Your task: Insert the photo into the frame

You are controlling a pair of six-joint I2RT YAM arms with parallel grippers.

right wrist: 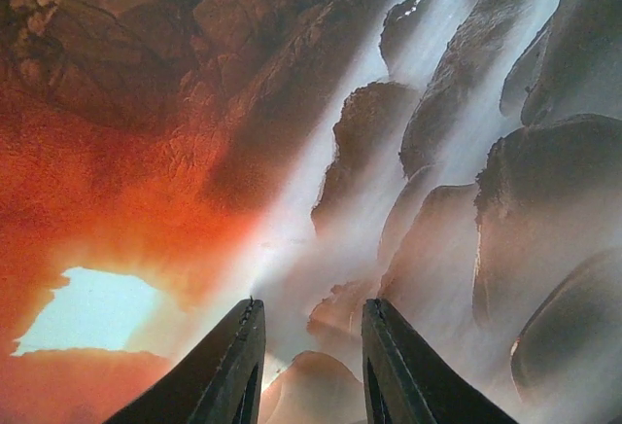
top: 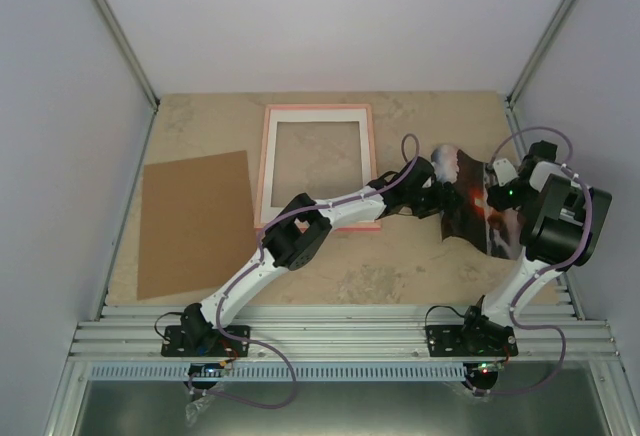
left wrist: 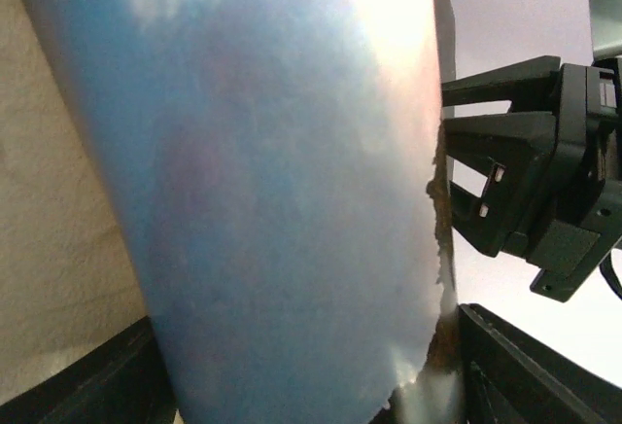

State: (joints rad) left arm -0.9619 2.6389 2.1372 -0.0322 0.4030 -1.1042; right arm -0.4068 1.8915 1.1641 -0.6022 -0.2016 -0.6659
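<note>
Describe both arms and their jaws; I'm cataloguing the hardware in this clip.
The left arm and right arm match: white tubular links, bulky black joint housings, and black bases bolted to a silver rail. A thin purple cable loops loosely along each. The jaws are black, angular and tapering. A small green light glows near the right wrist.

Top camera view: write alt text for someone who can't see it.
The right gripper presses on a photo at the table's right side, with the open left gripper reaching around it. A pink frame lies flat mid-table, a brown board to its left.
</note>
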